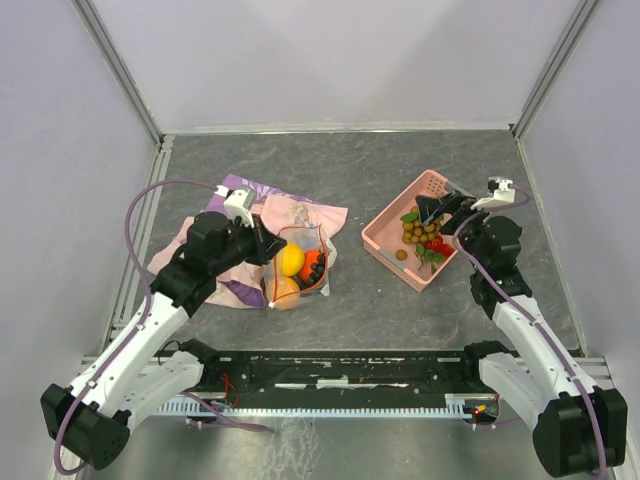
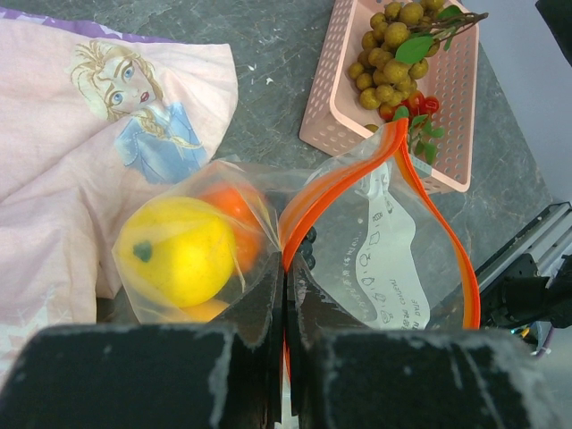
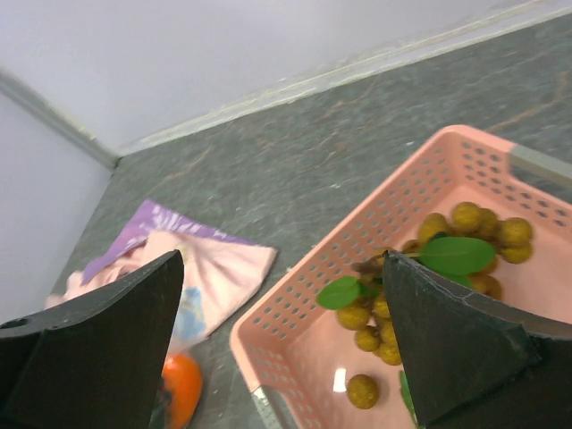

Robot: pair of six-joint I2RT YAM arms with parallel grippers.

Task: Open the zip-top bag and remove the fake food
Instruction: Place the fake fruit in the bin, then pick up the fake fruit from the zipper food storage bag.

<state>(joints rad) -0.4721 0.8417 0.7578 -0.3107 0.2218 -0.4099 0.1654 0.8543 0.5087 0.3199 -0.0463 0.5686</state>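
Your left gripper [image 2: 286,308] was clamped on the zip-top bag [image 2: 384,250], with the orange zip strip [image 2: 344,174] pinched between its fingertips. The thin film could slip out of that pinch if you pulled up, because the yellow fruit [image 2: 179,250] and orange fruit [image 2: 234,207], below the fingers, loaded the bag. That arm reached forward with its wrist turned right. Your right gripper [image 1: 437,207] hung over the pink basket [image 1: 385,240], fingers spread wide and empty, above the tan grape bunch [image 3: 466,217].
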